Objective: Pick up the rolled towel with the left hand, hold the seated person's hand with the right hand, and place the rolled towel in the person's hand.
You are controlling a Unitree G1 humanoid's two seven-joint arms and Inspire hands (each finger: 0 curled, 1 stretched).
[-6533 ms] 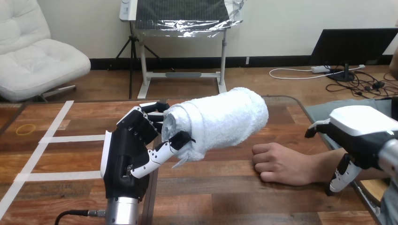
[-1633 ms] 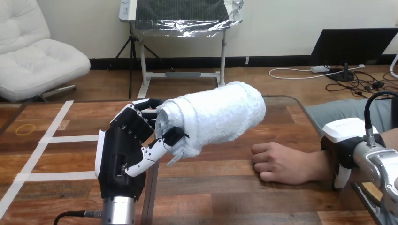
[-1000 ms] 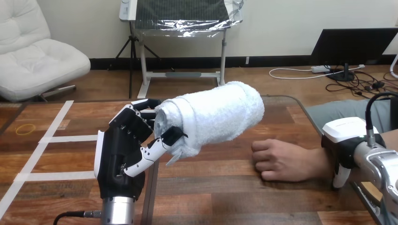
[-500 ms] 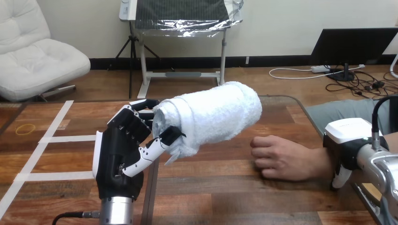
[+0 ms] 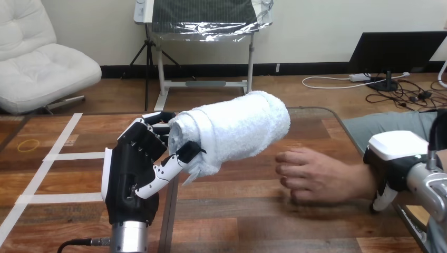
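White towel roll (image 5: 232,132) up off the table (image 5: 253,213) — left hand (image 5: 129,179) has fingers and thumb wrapped round one end. Right hand (image 5: 396,153) at the person's wrist (image 5: 362,182) — grip unclear.

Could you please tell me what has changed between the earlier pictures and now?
The right robot hand came down from above to sit over the person's wrist. The person's hand, earlier a fist on the table, has uncurled and shifted left toward the rolled towel. The left robot hand drifted slightly left. Unchanged: its fingers stay curled round the towel, above the table.
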